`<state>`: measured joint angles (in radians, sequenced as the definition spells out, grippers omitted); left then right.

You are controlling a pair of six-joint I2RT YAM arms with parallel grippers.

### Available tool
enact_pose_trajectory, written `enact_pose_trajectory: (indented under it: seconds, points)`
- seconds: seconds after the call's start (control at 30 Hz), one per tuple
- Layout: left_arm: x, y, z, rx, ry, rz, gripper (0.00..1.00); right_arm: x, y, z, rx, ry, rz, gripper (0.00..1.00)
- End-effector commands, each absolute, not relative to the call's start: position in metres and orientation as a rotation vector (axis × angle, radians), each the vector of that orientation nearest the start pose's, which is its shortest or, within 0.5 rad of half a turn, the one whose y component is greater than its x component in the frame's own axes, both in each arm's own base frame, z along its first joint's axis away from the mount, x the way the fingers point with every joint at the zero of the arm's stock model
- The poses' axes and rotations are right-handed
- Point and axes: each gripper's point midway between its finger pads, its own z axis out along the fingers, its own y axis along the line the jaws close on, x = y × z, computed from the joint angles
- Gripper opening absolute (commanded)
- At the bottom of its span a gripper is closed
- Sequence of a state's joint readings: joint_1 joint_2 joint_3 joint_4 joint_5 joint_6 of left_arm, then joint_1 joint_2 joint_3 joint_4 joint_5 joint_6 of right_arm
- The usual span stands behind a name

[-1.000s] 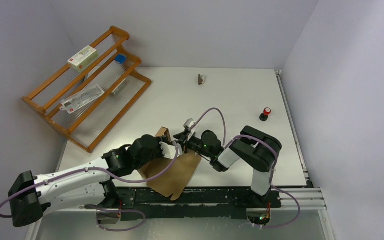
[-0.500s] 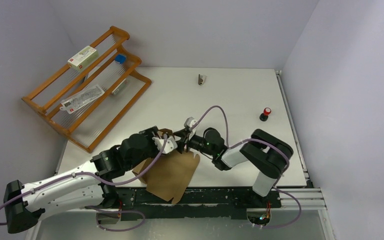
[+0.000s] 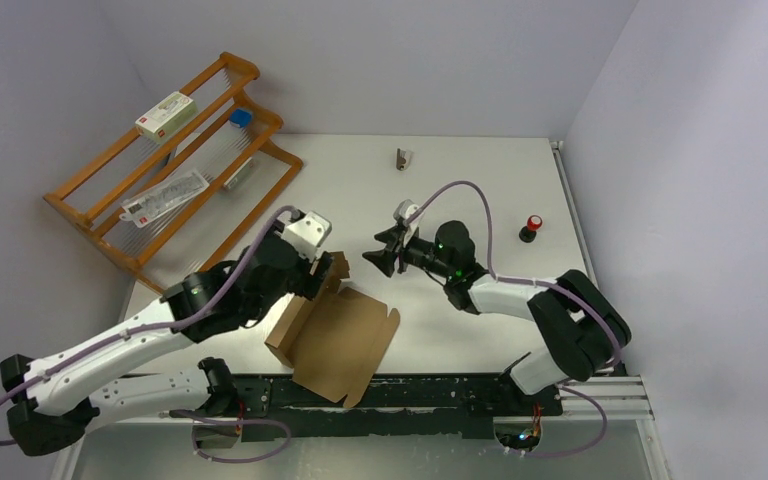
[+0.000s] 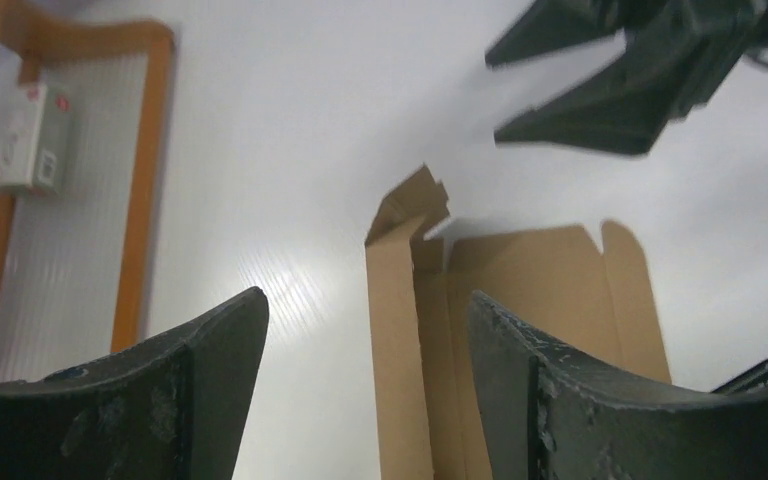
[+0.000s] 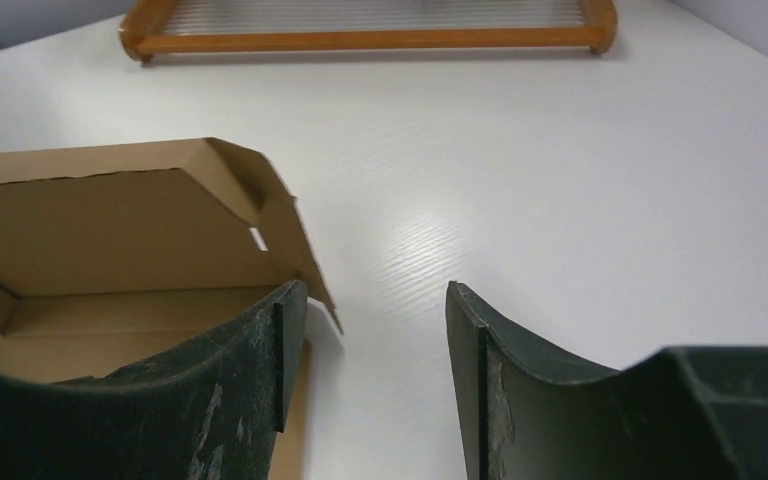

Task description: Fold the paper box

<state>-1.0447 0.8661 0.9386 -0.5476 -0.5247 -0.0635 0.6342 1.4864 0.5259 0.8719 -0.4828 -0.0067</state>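
Note:
The paper box (image 3: 345, 335) is plain brown cardboard, lying open at the table's near edge, with its left side wall raised and a small flap standing at its far left corner. My left gripper (image 3: 317, 272) is open and empty, just above and left of that corner. In the left wrist view (image 4: 368, 298) the raised wall and the box floor (image 4: 540, 290) show between and beyond the fingers. My right gripper (image 3: 378, 256) is open and empty, above the table beyond the box's far edge. In the right wrist view (image 5: 375, 290) the box (image 5: 110, 230) lies at the left.
A wooden rack (image 3: 170, 170) stands at the far left, holding a white carton with red print (image 3: 165, 113) and a blue-capped item (image 3: 241, 117). A small object (image 3: 401, 158) lies at the far middle, and a red-topped knob (image 3: 532, 227) at the right.
Both grippers have come off the box's far left corner. The left arm rose. The right gripper pulled away towards the far right. The box stays with its side wall raised.

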Motion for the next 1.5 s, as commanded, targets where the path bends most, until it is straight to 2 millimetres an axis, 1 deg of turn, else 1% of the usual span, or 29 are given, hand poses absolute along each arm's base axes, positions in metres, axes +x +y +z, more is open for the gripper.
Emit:
enact_pose_trajectory:
  seconds: [0.0,0.07,0.1,0.2,0.3,0.4,0.5,0.57,0.67,0.83,0.93,1.0,1.07,1.17,1.2,1.33,1.47]
  points:
    - [0.196,-0.178,0.214,0.619,2.118,-0.081,0.78,0.303,0.306,0.135,-0.942,1.516,0.826,0.58]
    - [0.195,-0.179,0.208,0.612,2.169,-0.052,0.84,0.317,0.304,0.129,-0.937,1.529,0.806,0.59]
    - [0.194,-0.181,0.208,0.596,2.191,-0.054,0.85,0.323,0.305,0.127,-0.94,1.532,0.803,0.59]
    - [0.191,-0.186,0.206,0.508,2.248,-0.081,0.83,0.336,0.311,0.119,-0.965,1.538,0.808,0.59]
    - [0.183,-0.19,0.199,0.492,2.3,-0.122,0.82,0.341,0.319,0.112,-0.999,1.529,0.832,0.59]
    - [0.175,-0.188,0.188,0.502,2.35,-0.122,0.8,0.34,0.327,0.11,-1.02,1.508,0.883,0.59]
    - [0.169,-0.185,0.17,0.527,2.406,-0.086,0.79,0.335,0.334,0.11,-1.04,1.478,0.939,0.59]
    - [0.17,-0.183,0.162,0.511,2.424,-0.05,0.79,0.336,0.337,0.11,-1.045,1.464,0.951,0.59]
    - [0.177,-0.181,0.159,0.493,2.414,0.004,0.79,0.338,0.34,0.105,-1.055,1.469,0.965,0.59]
    - [0.185,-0.183,0.146,0.527,2.418,0.091,0.78,0.333,0.339,0.108,-1.038,1.449,0.983,0.59]
    - [0.189,-0.186,0.136,0.563,2.427,0.11,0.74,0.334,0.339,0.107,-1.04,1.454,0.977,0.59]
    - [0.193,-0.185,0.133,0.559,2.44,0.098,0.72,0.334,0.338,0.107,-1.039,1.454,0.972,0.6]
    - [0.2,-0.183,0.131,0.53,2.45,0.068,0.7,0.333,0.337,0.107,-1.038,1.453,0.969,0.59]
    - [0.208,-0.182,0.126,0.504,2.473,0.015,0.63,0.331,0.336,0.107,-1.038,1.454,0.968,0.59]
    - [0.21,-0.18,0.125,0.493,2.479,0.016,0.63,0.332,0.336,0.107,-1.037,1.453,0.967,0.59]
    - [0.211,-0.181,0.117,0.499,2.497,-0.003,0.6,0.332,0.336,0.109,-1.037,1.448,0.965,0.59]
    - [0.213,-0.183,0.11,0.532,2.513,-0.002,0.52,0.332,0.337,0.107,-1.046,1.445,0.969,0.6]
